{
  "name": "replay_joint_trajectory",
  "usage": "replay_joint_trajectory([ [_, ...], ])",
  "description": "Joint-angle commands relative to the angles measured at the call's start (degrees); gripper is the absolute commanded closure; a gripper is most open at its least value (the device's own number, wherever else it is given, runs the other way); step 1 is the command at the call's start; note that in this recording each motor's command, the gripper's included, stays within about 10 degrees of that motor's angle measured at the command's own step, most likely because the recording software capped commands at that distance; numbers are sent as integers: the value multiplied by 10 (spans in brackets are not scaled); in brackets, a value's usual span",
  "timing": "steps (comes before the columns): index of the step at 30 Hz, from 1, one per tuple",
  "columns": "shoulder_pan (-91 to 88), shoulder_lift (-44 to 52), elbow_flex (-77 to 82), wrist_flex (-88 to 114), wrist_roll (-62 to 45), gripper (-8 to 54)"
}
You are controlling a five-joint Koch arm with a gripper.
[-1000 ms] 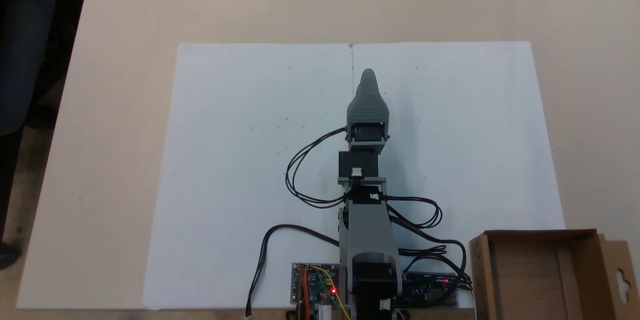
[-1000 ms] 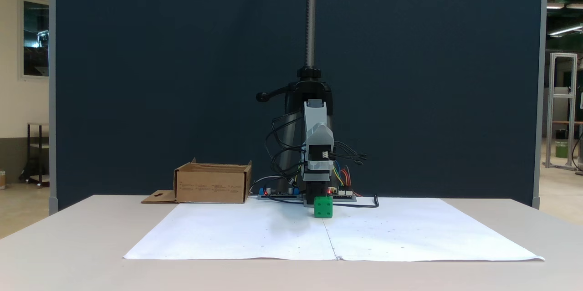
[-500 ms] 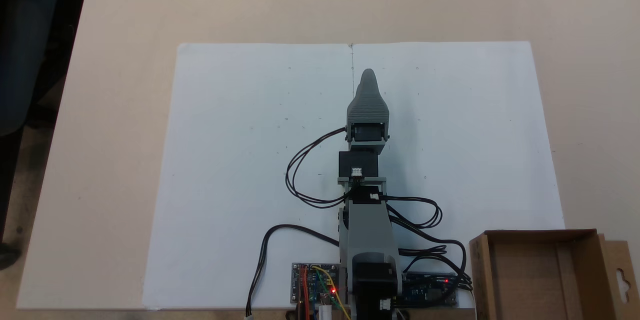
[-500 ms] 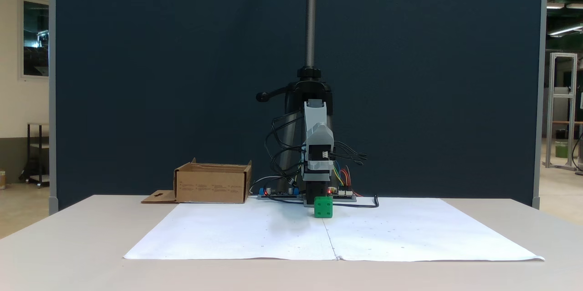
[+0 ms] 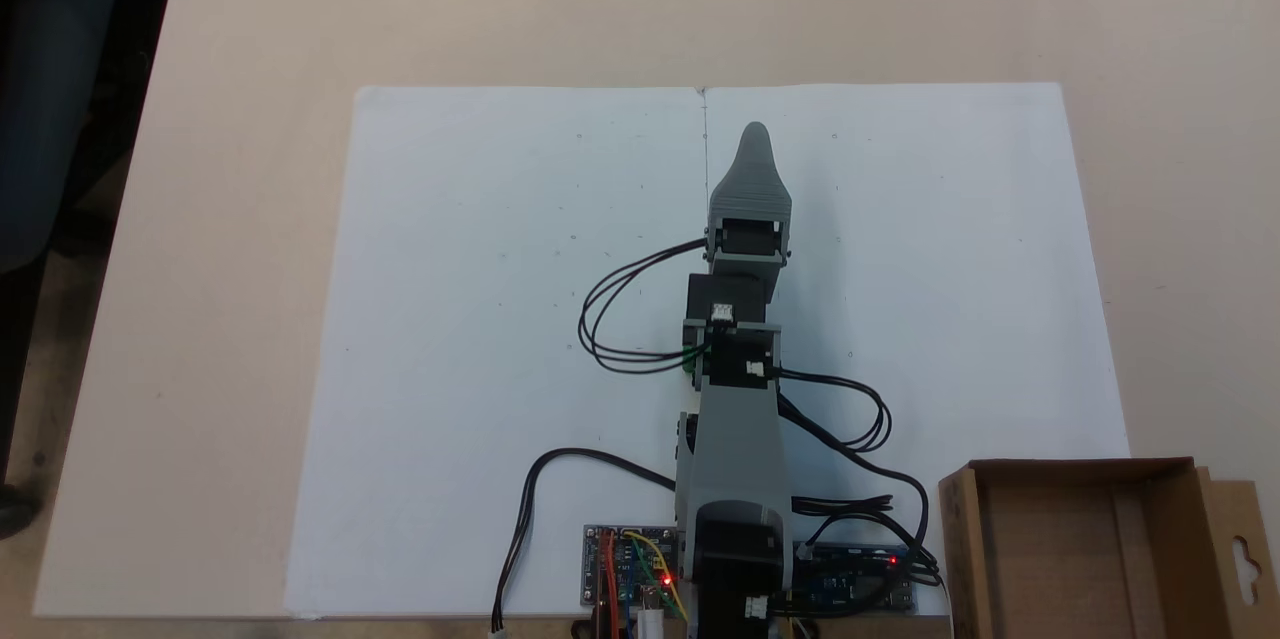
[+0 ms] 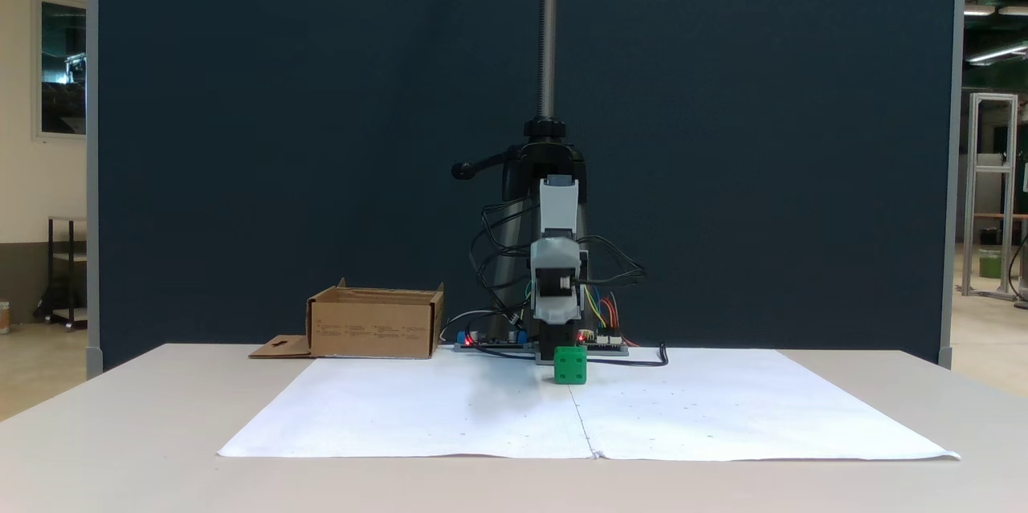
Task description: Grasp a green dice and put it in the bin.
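Observation:
The green dice (image 6: pixel 570 364) sits on the white paper just in front of the arm's base. From above only a green sliver of the dice (image 5: pixel 689 357) peeks out beside the wrist. My gripper (image 5: pixel 755 133) points away from the base, raised above the paper and reaching past the dice. Its jaws lie one over the other, so only one grey tip shows. The bin (image 5: pixel 1080 466) is an open brown cardboard box at the lower right, beside the arm's base. In the other fixed view the bin (image 6: pixel 373 332) stands at the left.
Two white paper sheets (image 5: pixel 480 319) cover the middle of the tan table (image 5: pixel 250 19). Circuit boards (image 5: pixel 625 579) and black cables (image 5: pixel 620 319) lie around the base. A camera stand pole (image 6: pixel 548 23) and a dark partition rise behind the arm.
The arm has swung slightly to the right in the view from above, and the gripper tip has moved farther from the base. The dice and the bin have not moved.

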Motion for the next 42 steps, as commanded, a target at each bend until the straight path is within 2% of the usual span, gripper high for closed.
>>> replay_joint_trajectory([
  [1,11,64,-42,48,-22,33],
  [21,-3,66,-328,701,-20,16],
  [29,-38,66,-361,944,-8,14],
  [42,-68,65,-410,1112,43,11],
])
